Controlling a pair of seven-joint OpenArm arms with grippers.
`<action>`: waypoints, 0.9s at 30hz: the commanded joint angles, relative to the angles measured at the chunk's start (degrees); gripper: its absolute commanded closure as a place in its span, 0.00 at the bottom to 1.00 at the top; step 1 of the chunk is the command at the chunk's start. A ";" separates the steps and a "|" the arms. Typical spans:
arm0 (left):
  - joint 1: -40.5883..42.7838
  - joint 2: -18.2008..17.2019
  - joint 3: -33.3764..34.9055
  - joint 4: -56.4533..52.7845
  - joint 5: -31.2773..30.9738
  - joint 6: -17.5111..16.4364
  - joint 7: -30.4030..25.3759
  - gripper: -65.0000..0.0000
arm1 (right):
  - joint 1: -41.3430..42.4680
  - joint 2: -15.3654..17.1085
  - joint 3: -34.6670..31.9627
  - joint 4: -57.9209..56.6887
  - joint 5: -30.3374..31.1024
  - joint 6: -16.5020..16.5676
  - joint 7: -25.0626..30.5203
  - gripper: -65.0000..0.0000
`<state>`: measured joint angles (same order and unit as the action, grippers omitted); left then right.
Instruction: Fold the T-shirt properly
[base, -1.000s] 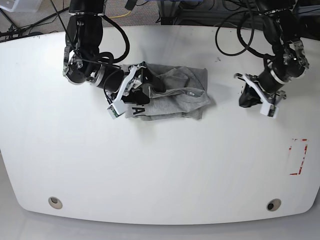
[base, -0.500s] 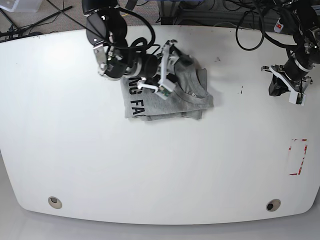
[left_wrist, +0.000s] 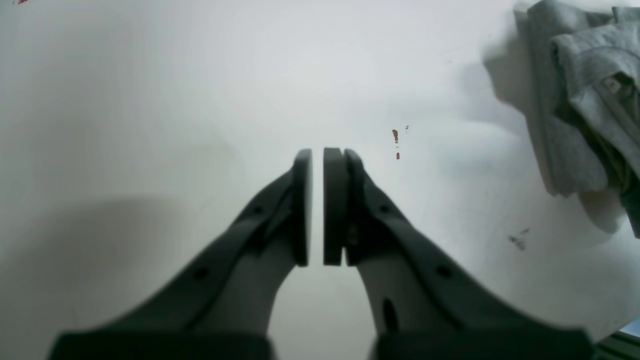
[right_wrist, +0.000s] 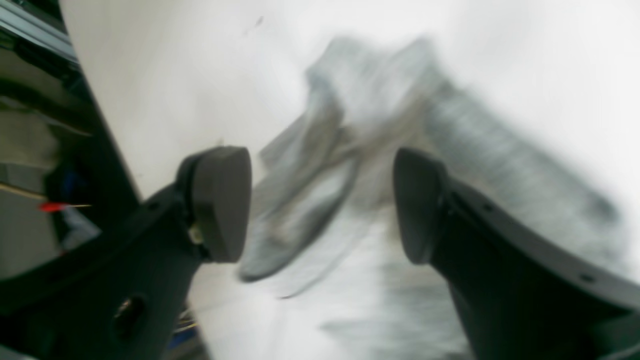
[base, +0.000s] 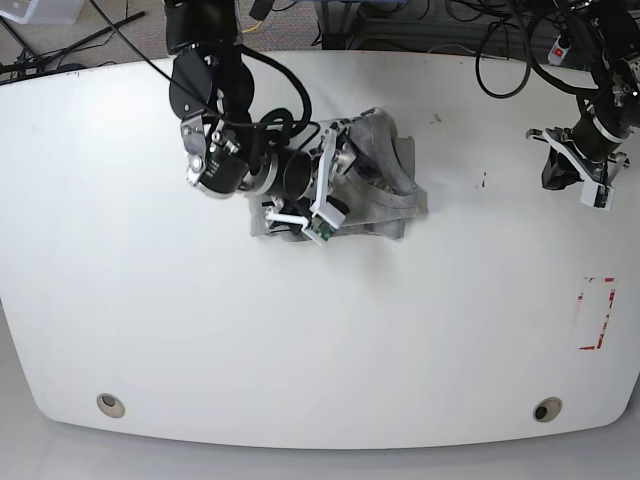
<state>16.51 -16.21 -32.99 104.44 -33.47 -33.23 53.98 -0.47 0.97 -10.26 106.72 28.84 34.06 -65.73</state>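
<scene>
The grey T-shirt (base: 395, 185) lies bunched in a rough fold on the white table (base: 300, 330), about midway across at the back. My right gripper (base: 340, 185) hovers over its left half with the jaws wide open. In the right wrist view the cloth (right_wrist: 450, 150) is blurred below the right gripper (right_wrist: 320, 200), and nothing is pinched between the fingers. My left gripper (base: 575, 175) is far off by the right table edge. The left wrist view shows the left gripper (left_wrist: 317, 200) shut on nothing, with the T-shirt (left_wrist: 575, 100) at the top right.
A red dashed rectangle (base: 598, 313) is marked near the table's right edge. Two round holes (base: 110, 405) (base: 545, 410) sit near the front edge. A small reddish mark (left_wrist: 395, 135) spots the table between the shirt and the left arm. Cables hang behind the table.
My right gripper swung from the shirt's left edge to over its middle, and the cloth's upper part bunched up. The left arm drew back to the right table edge.
</scene>
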 joint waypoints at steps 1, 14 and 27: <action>-0.47 -1.86 -0.55 0.83 -0.77 -0.22 -1.36 0.97 | 5.61 0.21 -1.91 -3.02 1.09 0.09 1.34 0.34; 0.67 -1.95 -0.55 1.01 -0.77 -0.22 -1.36 0.97 | 21.26 0.13 -16.51 -26.94 1.09 0.09 10.22 0.34; 0.76 -1.77 -0.55 0.83 -0.77 -0.22 -1.36 0.97 | 20.91 0.04 -19.50 -31.77 1.09 0.09 13.47 1.00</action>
<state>17.61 -17.17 -33.17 104.36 -33.34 -33.26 53.95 19.11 1.56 -29.95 73.73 28.75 33.91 -53.41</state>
